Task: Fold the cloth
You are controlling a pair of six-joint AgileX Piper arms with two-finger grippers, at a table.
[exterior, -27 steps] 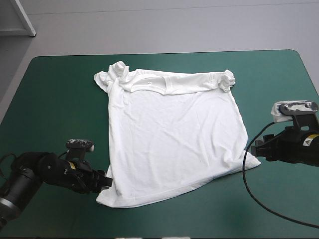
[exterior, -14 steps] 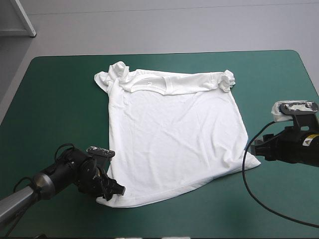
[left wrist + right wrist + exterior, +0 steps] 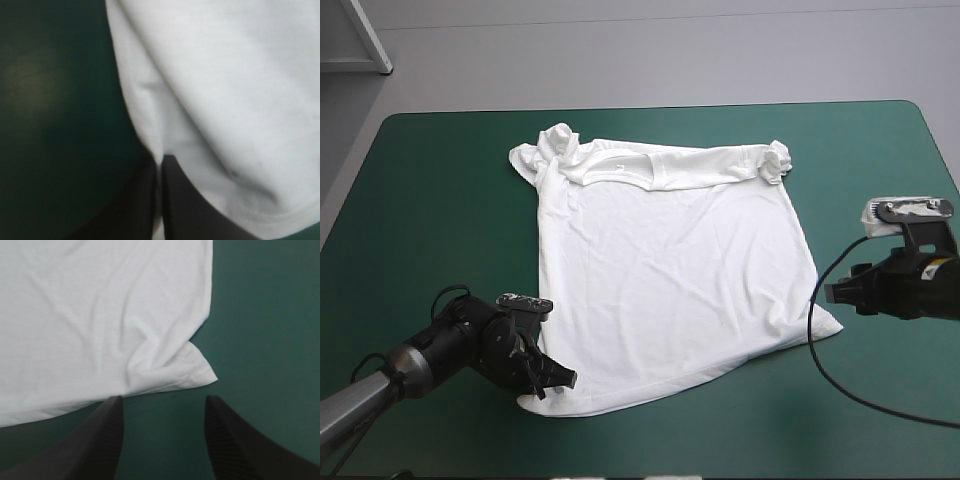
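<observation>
On the teal-green table the T-shirt lies flat. The left gripper pinches its near left corner; the right gripper stands open beside the other.

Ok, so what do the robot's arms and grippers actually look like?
Both arms are black and chunky with rounded joints. The left arm runs back into a grey metal tube; the right arm carries a small yellow label. The grippers have two broad black fingers each, curved like fins; the right gripper shows smooth inner faces.
</observation>
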